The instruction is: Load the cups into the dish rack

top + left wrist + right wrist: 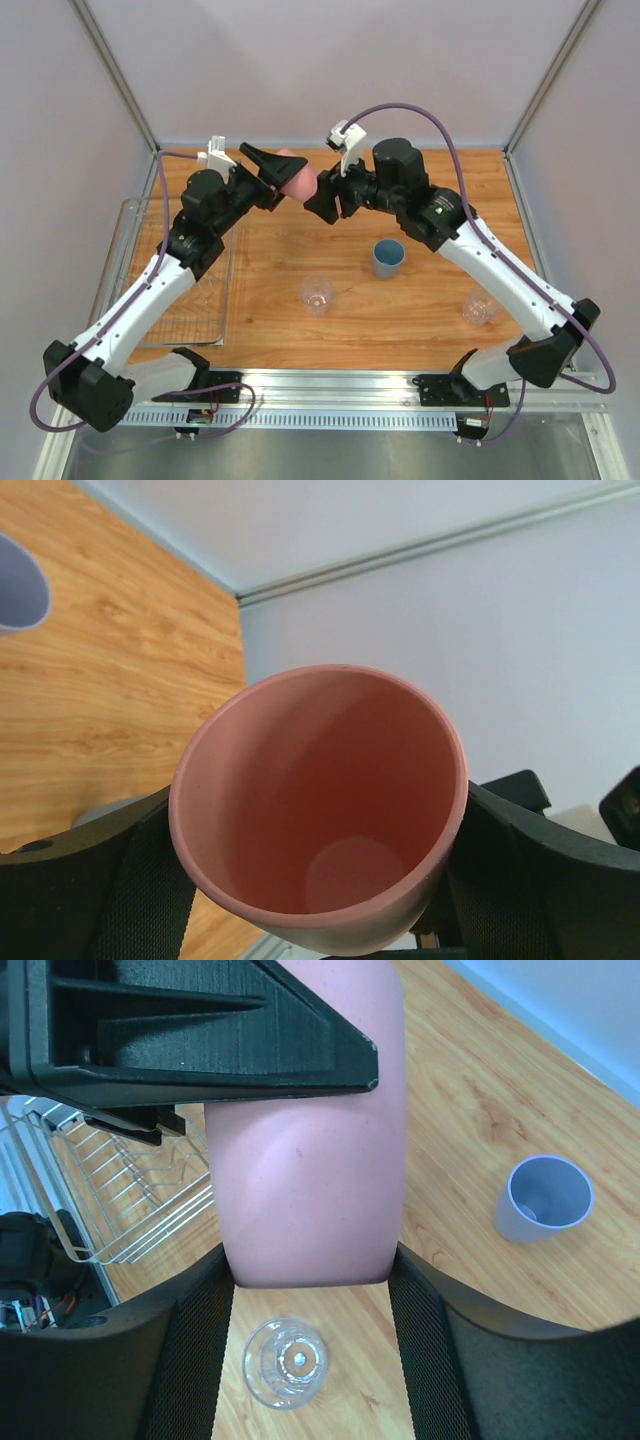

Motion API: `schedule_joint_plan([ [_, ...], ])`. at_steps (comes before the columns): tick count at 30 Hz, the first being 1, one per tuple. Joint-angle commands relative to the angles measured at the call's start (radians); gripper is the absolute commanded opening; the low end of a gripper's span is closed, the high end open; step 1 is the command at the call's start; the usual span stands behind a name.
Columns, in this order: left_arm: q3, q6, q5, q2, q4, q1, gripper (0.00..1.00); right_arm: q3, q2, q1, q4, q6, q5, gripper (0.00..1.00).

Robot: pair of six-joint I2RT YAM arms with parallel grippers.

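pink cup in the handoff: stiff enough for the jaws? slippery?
Probably stiff: the pink cup shows a round, undistorted rim while pinched between jaws. Its smooth, slightly tapered wall might slip toward the narrow end under a hard squeeze. Likely light: it looks thin-walled and is empty.

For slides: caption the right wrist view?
Right tool and left tool both on the pink cup; clear cup, blue cup, rack below.
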Motion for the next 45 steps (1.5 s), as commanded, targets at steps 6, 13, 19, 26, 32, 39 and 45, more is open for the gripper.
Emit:
schedule_joint_plan([
  [6, -0.026, 0.188, 0.062, -0.055, 0.019, 0.006, 0.96, -0.004, -0.144, -0.009, 0.049, 0.016, 0.078, 0.00],
  [13, 0.040, 0.265, 0.089, -0.098, -0.017, 0.053, 1.00, -0.065, -0.191, -0.009, 0.027, 0.016, 0.086, 0.01],
  [19, 0.112, 0.459, 0.080, -0.081, -0.185, 0.053, 0.90, -0.015, -0.200, -0.020, -0.053, 0.088, 0.183, 0.09],
  [26, 0.170, 0.803, -0.094, -0.058, -0.494, 0.053, 0.87, -0.044, -0.168, -0.071, -0.283, 0.184, 0.285, 0.23],
  [32, 0.164, 0.896, -0.063, -0.050, -0.543, 0.053, 0.88, -0.047, -0.136, -0.182, -0.372, 0.256, 0.324, 0.31],
  [39, 0.218, 0.934, -0.129, 0.048, -0.572, 0.053, 0.93, 0.010, -0.006, -0.403, -0.327, 0.296, 0.178, 0.55],
  [45, 0.415, 0.948, -0.132, 0.297, -0.566, 0.056, 0.93, 0.091, 0.131, -0.520, -0.307, 0.299, 0.172, 0.68],
])
